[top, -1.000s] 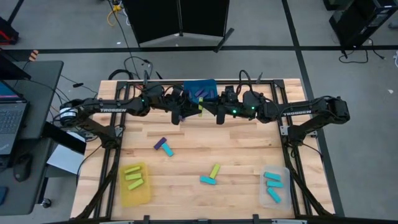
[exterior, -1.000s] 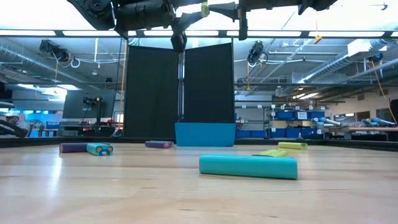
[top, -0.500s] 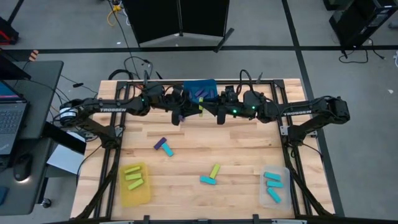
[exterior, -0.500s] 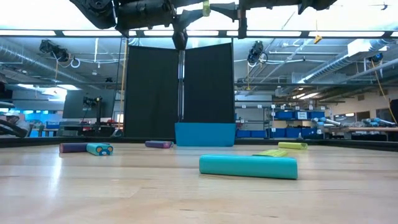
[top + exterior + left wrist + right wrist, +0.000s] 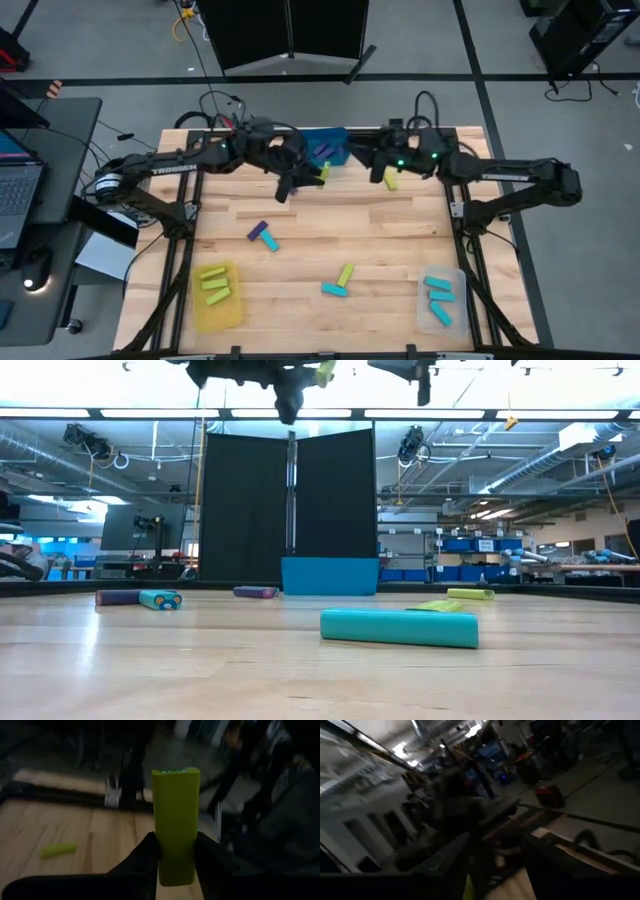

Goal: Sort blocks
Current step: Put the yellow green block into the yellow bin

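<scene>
Above the far edge of the wooden table (image 5: pixel 300 250), the left claw (image 5: pixel 175 852) clamps a lime yellow-green oblong block (image 5: pixel 175 820) upright, while the right claw (image 5: pixel 383 172) stands open nearby.

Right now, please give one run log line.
left gripper: shut on lime block | right gripper: open, empty | second lime block: on table

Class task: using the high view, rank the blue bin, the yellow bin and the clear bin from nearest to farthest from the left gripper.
Left gripper sits at the table's far edge, holding a lime block.
1. Blue bin: far edge, just beside the gripper.
2. Yellow bin: near left corner.
3. Clear bin: near right corner, slightly farther.
</scene>
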### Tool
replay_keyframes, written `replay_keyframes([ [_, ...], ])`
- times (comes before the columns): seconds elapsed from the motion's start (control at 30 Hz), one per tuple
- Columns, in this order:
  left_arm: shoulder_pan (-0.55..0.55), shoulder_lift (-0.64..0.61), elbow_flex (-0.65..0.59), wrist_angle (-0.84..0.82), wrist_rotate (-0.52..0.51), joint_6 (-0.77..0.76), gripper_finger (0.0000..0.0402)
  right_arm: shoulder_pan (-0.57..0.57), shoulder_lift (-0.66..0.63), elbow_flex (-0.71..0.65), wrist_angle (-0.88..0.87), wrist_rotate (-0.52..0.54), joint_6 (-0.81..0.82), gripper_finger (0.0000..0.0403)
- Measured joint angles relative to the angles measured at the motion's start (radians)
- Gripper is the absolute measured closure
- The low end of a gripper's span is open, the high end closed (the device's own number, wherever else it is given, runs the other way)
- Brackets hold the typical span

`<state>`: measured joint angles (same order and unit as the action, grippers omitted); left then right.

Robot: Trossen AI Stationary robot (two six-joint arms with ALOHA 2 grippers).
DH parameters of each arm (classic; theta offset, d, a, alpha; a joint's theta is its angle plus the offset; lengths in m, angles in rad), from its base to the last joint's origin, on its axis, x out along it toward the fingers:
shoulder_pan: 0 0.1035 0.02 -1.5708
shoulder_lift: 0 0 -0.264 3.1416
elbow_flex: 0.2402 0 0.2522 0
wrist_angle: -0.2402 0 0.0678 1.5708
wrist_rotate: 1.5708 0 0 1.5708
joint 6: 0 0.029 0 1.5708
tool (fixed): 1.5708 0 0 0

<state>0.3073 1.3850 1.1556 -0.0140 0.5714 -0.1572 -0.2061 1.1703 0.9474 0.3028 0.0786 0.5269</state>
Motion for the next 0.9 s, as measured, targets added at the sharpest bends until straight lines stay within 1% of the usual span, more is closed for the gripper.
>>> replay_keyframes([
  [0.07,0.000,-0.015,0.047,-0.167,0.001,0.072,0.0298,-0.007,-0.030,0.000,-0.074,0.004,-0.026,0.0250],
  [0.17,0.000,-0.047,0.099,-0.355,-0.019,0.155,0.0298,-0.012,-0.061,0.000,-0.174,0.004,-0.058,0.0305],
  [0.27,-0.002,-0.086,0.131,-0.484,-0.042,0.179,0.0298,-0.013,-0.072,0.000,-0.243,0.004,-0.089,0.0369],
  [0.3,-0.002,-0.104,0.134,-0.538,-0.050,0.180,0.0298,-0.014,-0.071,0.000,-0.260,0.004,-0.100,0.0385],
  [0.33,-0.008,-0.122,0.136,-0.577,-0.059,0.176,0.0298,-0.014,-0.070,0.000,-0.279,0.004,-0.114,0.0392],
  [0.47,-0.063,-0.195,0.141,-0.728,-0.143,0.137,0.0298,-0.025,-0.052,0.000,-0.310,-0.034,-0.143,0.0382],
  [0.53,-0.104,-0.219,0.141,-0.788,-0.193,0.095,0.0298,-0.037,-0.041,0.000,-0.319,-0.064,-0.145,0.0385],
  [0.63,-0.187,-0.248,0.140,-0.888,-0.270,0.027,0.0298,-0.059,-0.029,-0.001,-0.320,-0.095,-0.157,0.0395],
  [0.8,-0.336,-0.283,0.131,-0.998,-0.367,-0.118,0.0298,-0.119,-0.015,-0.001,-0.322,-0.179,-0.171,0.0390],
  [0.9,-0.427,-0.295,0.129,-1.047,-0.417,-0.206,0.0298,-0.153,-0.010,-0.001,-0.321,-0.229,-0.183,0.0394],
])
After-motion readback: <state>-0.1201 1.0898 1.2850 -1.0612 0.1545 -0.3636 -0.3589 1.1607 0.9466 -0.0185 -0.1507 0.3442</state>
